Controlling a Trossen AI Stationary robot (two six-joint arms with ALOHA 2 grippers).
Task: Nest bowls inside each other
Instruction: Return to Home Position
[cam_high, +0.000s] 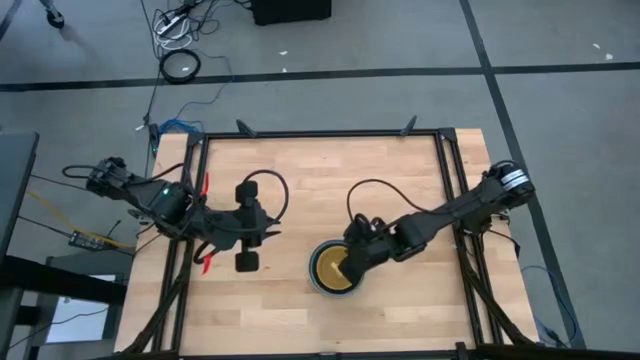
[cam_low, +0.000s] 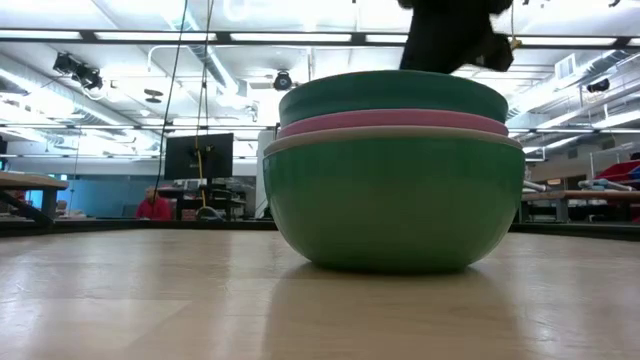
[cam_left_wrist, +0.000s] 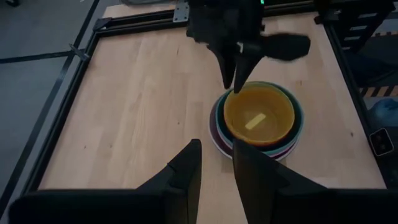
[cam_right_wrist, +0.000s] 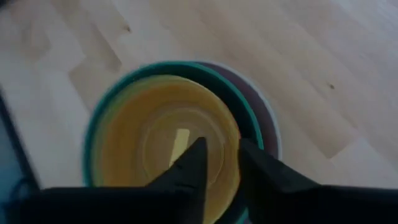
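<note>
The bowls stand nested in one stack (cam_high: 322, 280) near the table's front middle. In the low view the green bowl (cam_low: 395, 205) rests on the wood, with a white-grey rim, a pink rim (cam_low: 395, 122) and a teal bowl (cam_low: 395, 98) above it. The yellow bowl (cam_left_wrist: 258, 115) sits innermost on top. My right gripper (cam_right_wrist: 221, 152) is open over the yellow bowl's edge, one finger inside and one outside. My left gripper (cam_left_wrist: 216, 162) waits open above the table's left half, holding nothing. My right gripper straddles the yellow bowl's rim (cam_right_wrist: 238, 134) on the side toward the table's right, one finger inside the bowl and one outside. It comes slanting down from the right. I cannot tell whether a finger touches the rim. The bowl sits level in the stack.
Black frame rails (cam_high: 320, 133) run round the wooden table top. Bare wood (cam_high: 300, 170) lies between the stack and the far rail. A person in red (cam_low: 155, 205) sits in the room behind the table.
</note>
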